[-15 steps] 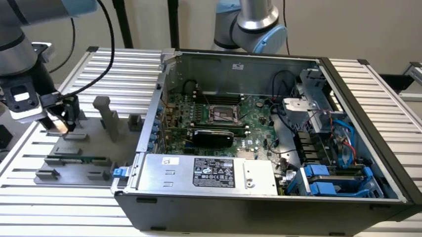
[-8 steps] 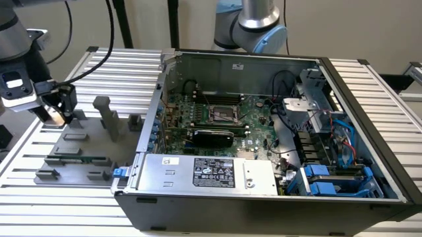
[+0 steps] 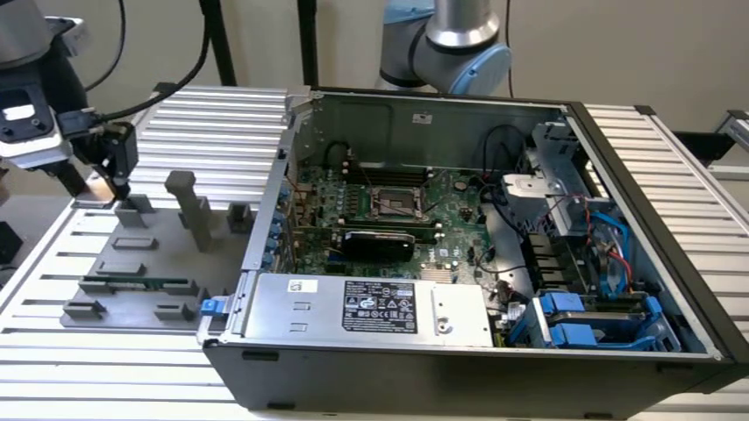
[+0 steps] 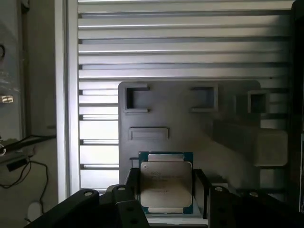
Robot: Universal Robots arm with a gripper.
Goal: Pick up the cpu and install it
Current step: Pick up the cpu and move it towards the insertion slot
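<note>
The cpu [image 4: 166,183], a small square chip with a silvery top and a green rim, sits between the two black fingers [image 4: 132,187] of my gripper [image 4: 166,192], which is shut on its edges. In the exterior view my gripper [image 3: 103,187] hangs at the far left, just above the back corner of the grey fixture plate [image 3: 129,263], with the chip as a pale patch between the fingertips. The open computer case [image 3: 468,263] lies to the exterior view's right. Its motherboard shows the cpu socket [image 3: 392,200], open, with a metal frame around it.
The fixture plate [image 4: 190,118] carries grey holder blocks, an upright post [image 3: 188,206] and a green memory stick [image 3: 146,285]. The case walls, power supply [image 3: 363,307], cables and blue drive bays [image 3: 591,316] crowd the case. Ribbed aluminium table surface [image 3: 223,114] lies all around.
</note>
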